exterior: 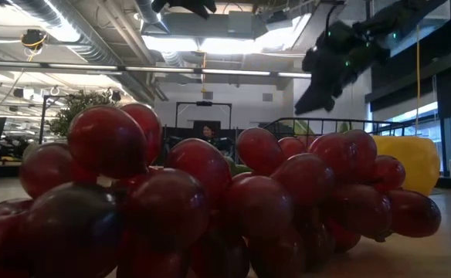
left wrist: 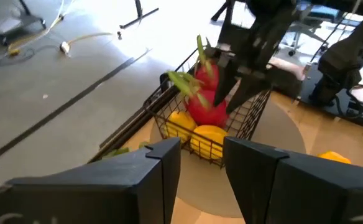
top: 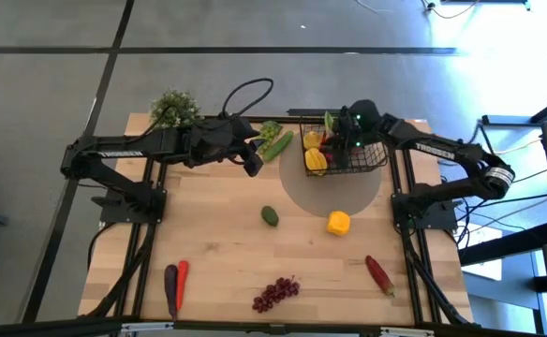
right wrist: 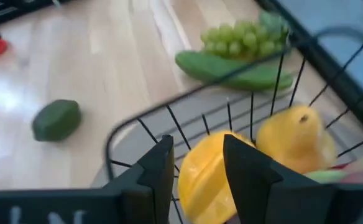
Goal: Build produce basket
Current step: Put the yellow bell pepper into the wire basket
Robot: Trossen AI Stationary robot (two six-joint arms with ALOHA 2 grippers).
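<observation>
**Two hands open by one basket**

Both of my hands have their fingers apart and hold nothing.

My right gripper [right wrist: 197, 146] hangs just over the basket [top: 367, 161], at the end nearest my other hand. Right under my right fingers [right wrist: 247, 165] lies the yellow starfruit [right wrist: 203, 177], inside the wire. Beside it sits the lemon [right wrist: 293, 143]. The pink dragon fruit [left wrist: 206, 106] is in the basket too, and my right fingers are close over its top. I cannot tell if they touch it.

Past the basket wall from my right fingers lie the cucumber [right wrist: 237, 71] and the green grapes [right wrist: 240, 37], side by side on the table [top: 217, 234].

My left gripper [left wrist: 202, 149] waits just beside those two and points at the basket, a little way off.

Farther from both hands are the avocado [top: 270, 216] and the yellow pepper [top: 338, 223]. Well apart from my fingers, near the table's edge, lie the chili [top: 378, 273], the purple grapes [top: 275, 293], the carrot [top: 182, 277] and the eggplant [top: 170, 288].
</observation>
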